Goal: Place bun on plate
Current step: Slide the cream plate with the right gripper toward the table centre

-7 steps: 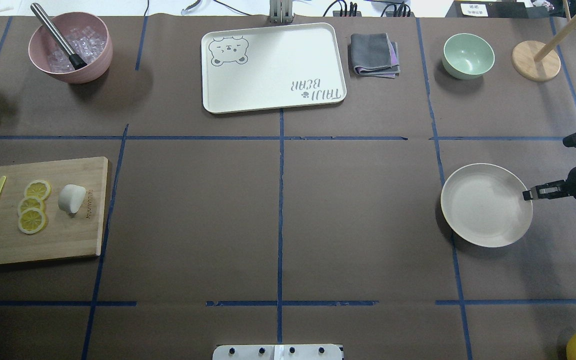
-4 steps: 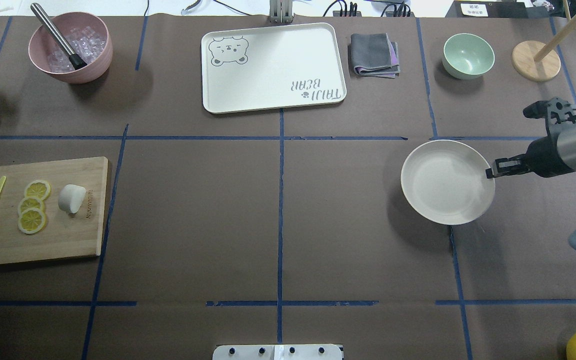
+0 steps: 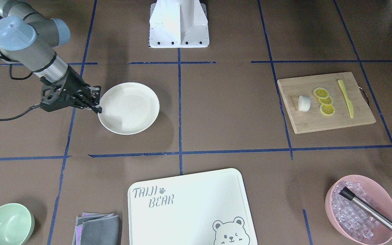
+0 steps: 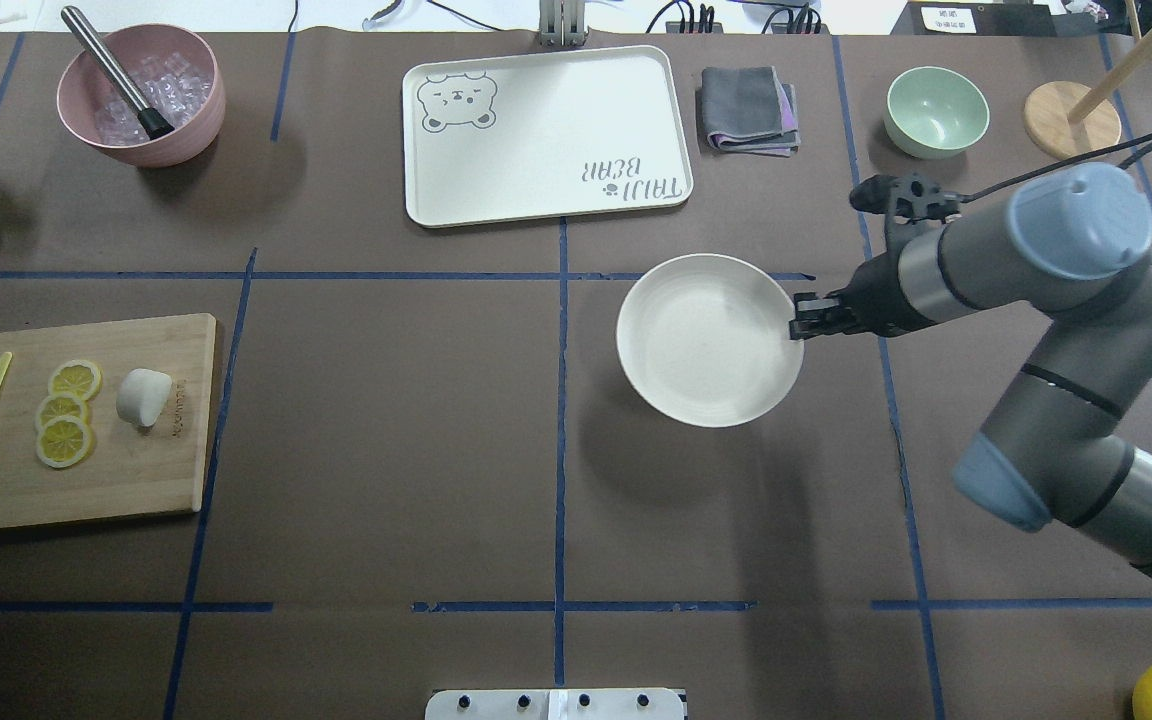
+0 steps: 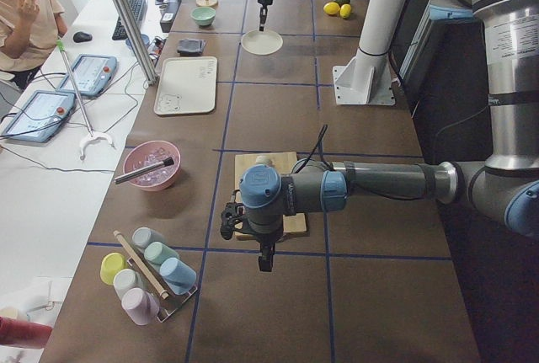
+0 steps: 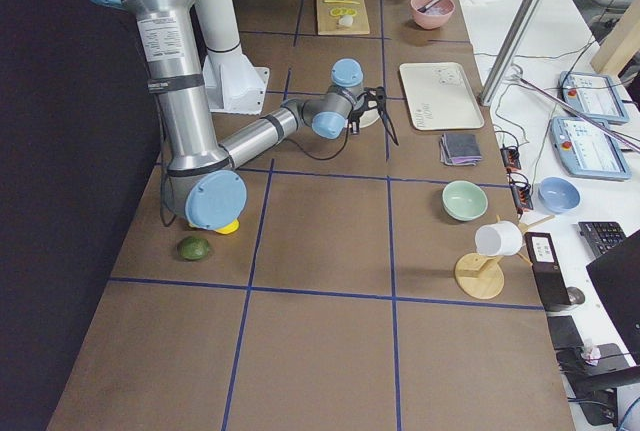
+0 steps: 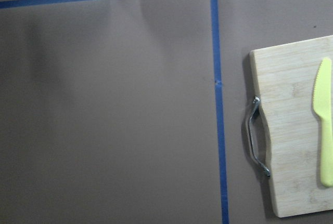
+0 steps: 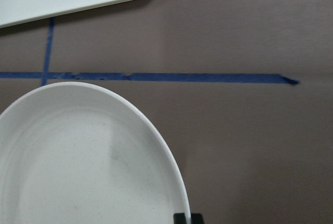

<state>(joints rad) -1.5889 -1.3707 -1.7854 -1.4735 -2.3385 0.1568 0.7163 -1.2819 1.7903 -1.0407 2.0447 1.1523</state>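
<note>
1. The right gripper (image 4: 798, 322) pinches the right-hand rim of the plate (image 4: 709, 340), just right of the overhead view's centre.
2. The plate lies below the bear-printed tray (image 4: 546, 135) in that view, apart from it.
3. The bun (image 4: 143, 396) sits on the wooden cutting board (image 4: 136, 480) at the left edge, just beside the lemon slices (image 4: 66, 412) and well apart from the plate.
4. The left gripper (image 5: 264, 258) hangs near the board in the left side view; I cannot tell whether its fingers are spread or pressed together.
</note>
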